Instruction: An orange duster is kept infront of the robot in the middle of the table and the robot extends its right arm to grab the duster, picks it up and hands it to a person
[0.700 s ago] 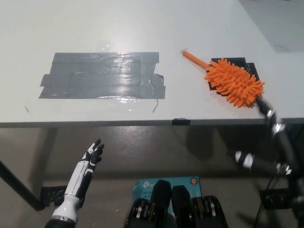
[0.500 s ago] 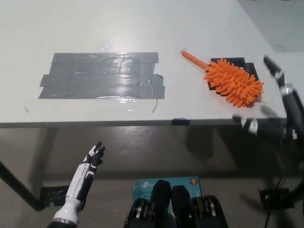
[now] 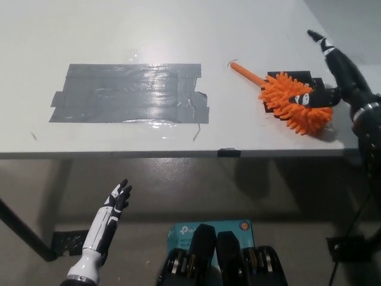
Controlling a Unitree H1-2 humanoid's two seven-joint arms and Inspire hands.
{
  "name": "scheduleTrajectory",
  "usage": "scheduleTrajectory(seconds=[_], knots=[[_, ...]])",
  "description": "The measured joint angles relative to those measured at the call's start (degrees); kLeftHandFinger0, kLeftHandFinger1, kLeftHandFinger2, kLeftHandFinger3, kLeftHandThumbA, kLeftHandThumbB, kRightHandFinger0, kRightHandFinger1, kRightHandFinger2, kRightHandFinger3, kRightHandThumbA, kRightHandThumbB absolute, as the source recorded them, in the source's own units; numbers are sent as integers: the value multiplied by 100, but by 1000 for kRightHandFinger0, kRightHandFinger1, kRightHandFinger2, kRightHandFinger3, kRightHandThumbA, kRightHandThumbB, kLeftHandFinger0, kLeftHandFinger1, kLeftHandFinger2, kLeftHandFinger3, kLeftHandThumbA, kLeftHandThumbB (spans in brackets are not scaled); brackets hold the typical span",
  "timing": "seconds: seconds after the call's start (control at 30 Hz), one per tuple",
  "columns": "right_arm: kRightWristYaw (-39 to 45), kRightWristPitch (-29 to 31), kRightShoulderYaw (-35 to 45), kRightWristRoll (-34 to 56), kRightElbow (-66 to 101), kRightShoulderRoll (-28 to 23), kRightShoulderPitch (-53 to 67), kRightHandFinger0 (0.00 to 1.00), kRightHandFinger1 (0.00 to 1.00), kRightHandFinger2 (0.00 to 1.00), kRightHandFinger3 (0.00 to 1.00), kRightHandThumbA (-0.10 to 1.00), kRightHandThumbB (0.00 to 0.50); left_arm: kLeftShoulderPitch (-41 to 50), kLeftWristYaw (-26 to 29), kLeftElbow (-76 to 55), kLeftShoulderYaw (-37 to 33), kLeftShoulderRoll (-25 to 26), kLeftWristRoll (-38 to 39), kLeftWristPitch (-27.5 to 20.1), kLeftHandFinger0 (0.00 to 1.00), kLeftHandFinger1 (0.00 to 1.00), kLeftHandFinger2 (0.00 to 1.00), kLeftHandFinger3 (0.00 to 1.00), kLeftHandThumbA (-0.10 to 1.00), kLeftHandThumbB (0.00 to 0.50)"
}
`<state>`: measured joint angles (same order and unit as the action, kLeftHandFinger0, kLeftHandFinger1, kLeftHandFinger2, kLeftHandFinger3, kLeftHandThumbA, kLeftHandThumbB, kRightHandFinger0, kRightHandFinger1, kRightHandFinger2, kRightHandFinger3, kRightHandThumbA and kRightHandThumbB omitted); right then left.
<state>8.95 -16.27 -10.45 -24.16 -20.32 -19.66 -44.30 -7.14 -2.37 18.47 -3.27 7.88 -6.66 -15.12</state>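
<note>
The black right hand [image 3: 334,74] has moved forward from near the table edge at the right and now sits over the table's right end, spread wide, one long finger stretched toward the far edge and a shorter one laid across the fluffy head of the orange microfibre duster with its thin orange handle [image 3: 290,99]; it holds nothing so far. The duster lies where it lay before, head over a black tape patch [image 3: 293,75], handle pointing up-left. Judging by this, the reach is nearly done and the closing grasp comes next, probably on the head, since the handle lies on the duster's far side. The white left hand [image 3: 114,201] rests low at the left below the table, fingers apart and empty. The pale grey table [image 3: 178,36] carries a broad patch of silver-grey duct tape [image 3: 130,93]; beneath is a dull concrete floor and a teal box [image 3: 180,231]
</note>
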Motion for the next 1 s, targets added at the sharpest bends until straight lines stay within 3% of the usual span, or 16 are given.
scheduleTrajectory(seconds=[0.4, 0.53, 0.73, 0.9, 1.0], knots=[[255, -237, -393, 10, -2089, 254, -825, 1000, 1000, 1000, 1000, 1000, 353, -31, -4, -2, -3, 1, -7, 9, 1000, 1000, 1000, 1000, 1000, 166], [277, -234, -344, 104, -2451, 474, -893, 1000, 1000, 1000, 1000, 1000, 382, -58, -3, -3, -2, 2, -18, 9, 1000, 1000, 1000, 1000, 1000, 166], [282, -215, -369, 140, -2779, 520, -1017, 1000, 1000, 1000, 1000, 1000, 366, -72, -1, -3, -1, 4, -45, 9, 1000, 1000, 1000, 1000, 1000, 173], [284, -111, -574, 99, -3185, 496, -1239, 1000, 1000, 1000, 1000, 1000, 386, -83, 2, -8, 1, 4, -81, 13, 1000, 1000, 1000, 1000, 1000, 157], [314, -63, -777, 46, -3488, 468, -1410, 1000, 1000, 1000, 1000, 1000, 296, -84, 3, -10, 1, 3, -103, 18, 1000, 1000, 1000, 1000, 1000, 153]])
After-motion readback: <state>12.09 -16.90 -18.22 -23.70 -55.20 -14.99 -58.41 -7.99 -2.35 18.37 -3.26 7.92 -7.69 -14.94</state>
